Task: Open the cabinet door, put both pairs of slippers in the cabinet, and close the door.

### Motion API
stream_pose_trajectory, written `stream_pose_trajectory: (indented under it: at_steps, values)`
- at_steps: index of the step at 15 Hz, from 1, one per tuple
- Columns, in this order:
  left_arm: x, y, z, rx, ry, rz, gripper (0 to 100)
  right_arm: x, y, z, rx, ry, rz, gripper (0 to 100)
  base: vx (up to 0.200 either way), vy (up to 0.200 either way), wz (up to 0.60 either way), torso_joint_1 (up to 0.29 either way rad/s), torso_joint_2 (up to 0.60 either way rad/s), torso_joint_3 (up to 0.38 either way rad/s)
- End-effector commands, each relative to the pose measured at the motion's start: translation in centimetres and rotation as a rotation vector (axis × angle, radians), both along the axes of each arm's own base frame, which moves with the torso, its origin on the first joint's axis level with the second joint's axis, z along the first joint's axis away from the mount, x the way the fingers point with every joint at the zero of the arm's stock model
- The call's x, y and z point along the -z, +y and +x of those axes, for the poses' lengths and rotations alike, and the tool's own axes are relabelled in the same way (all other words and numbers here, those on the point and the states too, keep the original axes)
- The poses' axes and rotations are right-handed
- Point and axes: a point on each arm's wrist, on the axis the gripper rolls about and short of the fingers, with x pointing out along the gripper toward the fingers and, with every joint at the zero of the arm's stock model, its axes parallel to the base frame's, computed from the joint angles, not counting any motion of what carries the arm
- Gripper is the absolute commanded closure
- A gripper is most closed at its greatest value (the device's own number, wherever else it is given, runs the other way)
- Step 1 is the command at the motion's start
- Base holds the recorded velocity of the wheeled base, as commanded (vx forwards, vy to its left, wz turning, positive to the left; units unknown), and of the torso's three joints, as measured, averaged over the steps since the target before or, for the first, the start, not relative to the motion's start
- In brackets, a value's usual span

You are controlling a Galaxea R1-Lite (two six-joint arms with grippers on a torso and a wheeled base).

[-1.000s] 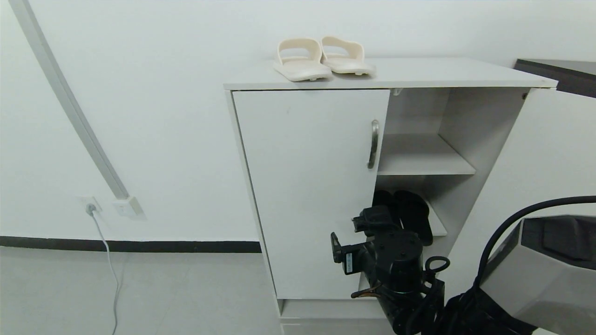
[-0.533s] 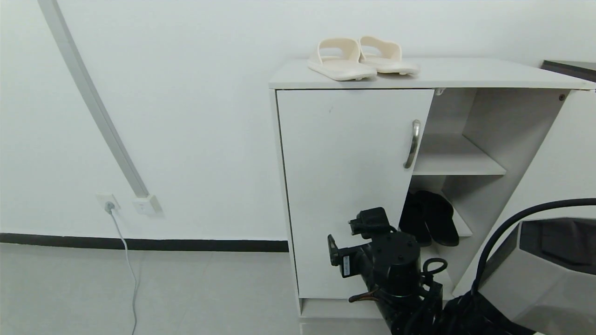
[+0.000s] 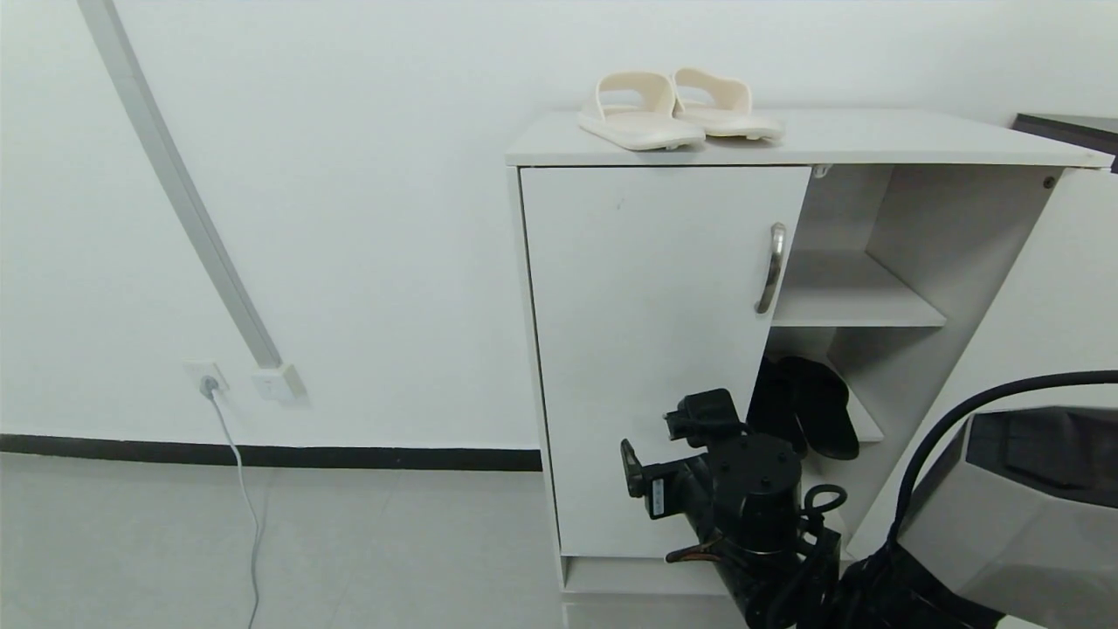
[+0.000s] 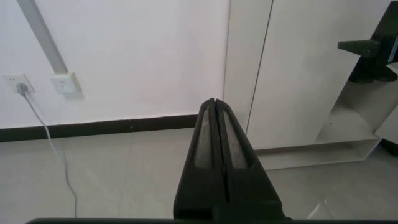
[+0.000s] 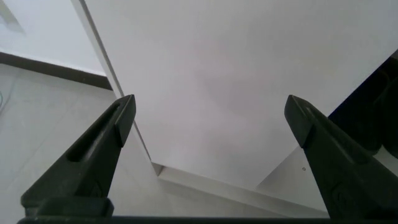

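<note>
A white cabinet (image 3: 873, 135) stands against the wall. Its left door (image 3: 646, 349), with a metal handle (image 3: 769, 267), is shut, and its right door (image 3: 1039, 288) is swung wide open. One beige pair of slippers (image 3: 677, 109) lies on the cabinet top. A black pair of slippers (image 3: 812, 406) lies on the lower shelf inside. My right arm (image 3: 751, 476) hangs low before the shut door's handle side. My right gripper (image 5: 210, 106) is open and empty, facing that door (image 5: 217, 74). My left gripper (image 4: 214, 106) is shut and empty, low above the floor, left of the cabinet (image 4: 298, 74).
The upper shelf (image 3: 838, 301) inside the cabinet is bare. A wall socket with a cable (image 3: 229, 437) and a slanted cable duct (image 3: 175, 183) are on the wall to the left. Grey floor (image 3: 262, 550) lies open on that side. A dark tabletop (image 3: 1070, 129) is at far right.
The whole head picture shifted: the cabinet now sits farther right, so the camera moved. My right arm now hides less of the black slippers.
</note>
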Motion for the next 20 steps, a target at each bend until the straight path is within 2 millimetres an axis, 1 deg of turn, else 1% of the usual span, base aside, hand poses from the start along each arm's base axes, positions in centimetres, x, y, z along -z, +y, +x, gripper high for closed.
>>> stream_pose_trajectory:
  at_steps: [1, 10, 15, 20]
  values:
    - [0.0, 0.0, 0.01, -0.002, 0.001, 0.0, 100, 0.22, -0.08, -0.03, -0.001, 0.006, -0.006, 0, 0.0, 0.0, 0.0, 0.0, 0.0, 0.0]
    - [0.0, 0.0, 0.01, -0.002, 0.001, 0.0, 100, 0.51, -0.05, -0.03, -0.014, 0.008, -0.019, 0, 0.0, 0.0, 0.0, 0.003, -0.02, -0.016]
    - [0.0, 0.0, 0.01, -0.003, 0.001, 0.0, 100, 0.51, -0.05, -0.03, -0.014, 0.008, -0.021, 0, 0.0, 0.0, 0.0, 0.071, -0.37, -0.308]
    - [0.0, 0.01, 0.01, -0.005, 0.001, 0.0, 100, 0.51, -0.04, -0.03, -0.016, 0.008, -0.02, 0, 0.0, 0.0, 0.0, 0.123, -0.46, -0.334]
